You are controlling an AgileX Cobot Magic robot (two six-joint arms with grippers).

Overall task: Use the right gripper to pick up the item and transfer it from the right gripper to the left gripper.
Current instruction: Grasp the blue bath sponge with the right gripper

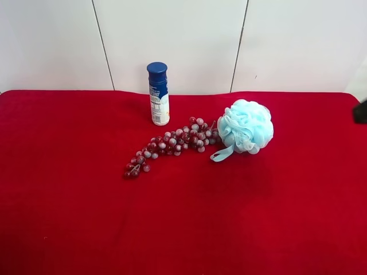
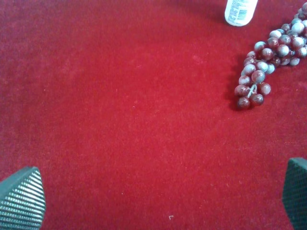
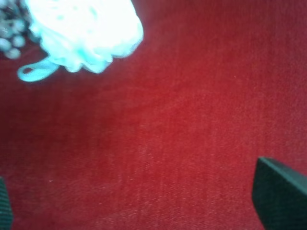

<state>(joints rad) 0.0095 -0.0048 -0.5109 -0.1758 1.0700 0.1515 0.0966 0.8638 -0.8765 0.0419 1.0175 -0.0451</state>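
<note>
The light-blue mesh bath pouf (image 1: 248,126) lies on the red cloth right of centre, its ribbon loop (image 1: 221,154) trailing toward the front. In the right wrist view the pouf (image 3: 84,28) is well ahead of my right gripper (image 3: 144,206), which is open and empty above bare cloth, with only its fingertips (image 3: 280,196) showing. My left gripper (image 2: 158,196) is open and empty over bare cloth, far from the pouf, which its view does not show. Only the tip of my right gripper shows in the exterior high view.
A red grape bunch (image 1: 172,144) lies touching the pouf's left side and also shows in the left wrist view (image 2: 268,62). A blue-capped white bottle (image 1: 159,94) stands behind it. A black part (image 1: 360,112) pokes in at the exterior high view's right edge. White wall behind.
</note>
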